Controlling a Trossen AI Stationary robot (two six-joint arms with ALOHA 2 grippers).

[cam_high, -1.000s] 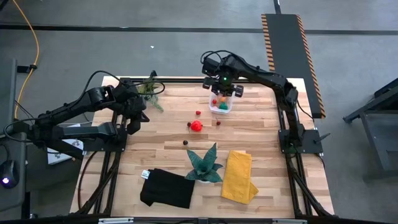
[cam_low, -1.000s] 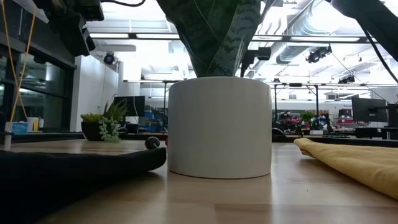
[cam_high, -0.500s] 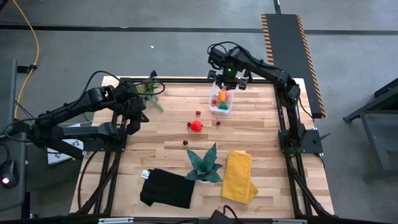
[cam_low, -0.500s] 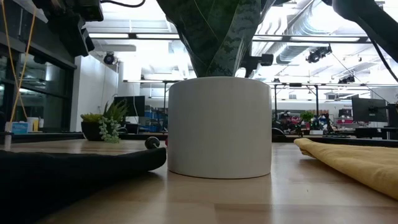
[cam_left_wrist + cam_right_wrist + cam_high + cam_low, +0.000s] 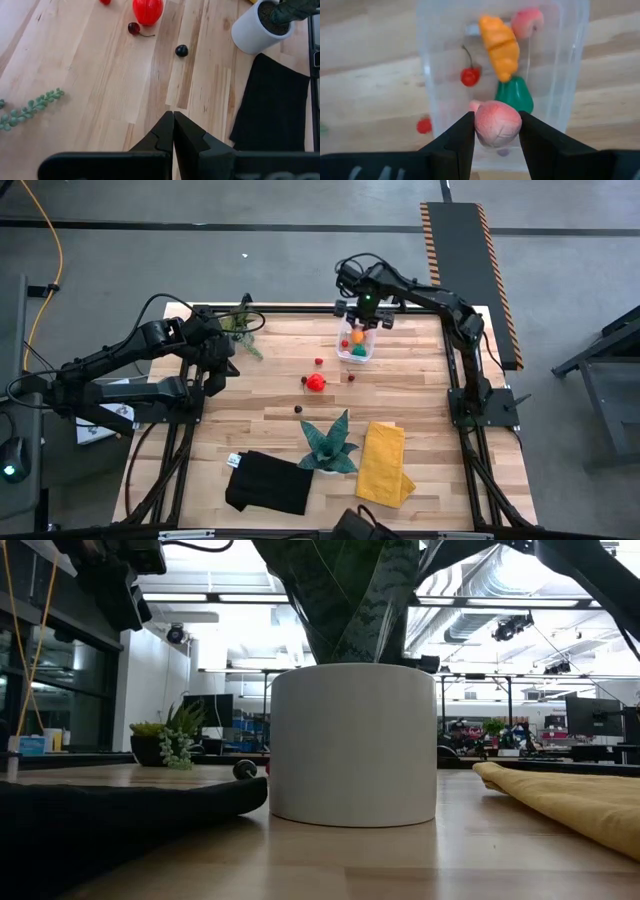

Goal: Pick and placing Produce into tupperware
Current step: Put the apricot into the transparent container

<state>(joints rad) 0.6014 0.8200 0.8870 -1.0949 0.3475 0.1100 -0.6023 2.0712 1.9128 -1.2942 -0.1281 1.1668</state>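
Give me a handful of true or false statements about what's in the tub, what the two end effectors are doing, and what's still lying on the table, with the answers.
1. The right end effector holds a pink fruit above the clear tub. True.
2. The tub is empty. False: it already holds an orange piece, a green piece and a cherry, among others.
3. The left end effector is shut and holds nothing. True.
4. The red tomato-like piece lies inside the tub. False: it lies on the bare table, left of the tub.
5. The black cloth lies next to the tub. False: it lies at the near edge, by the teal plant.
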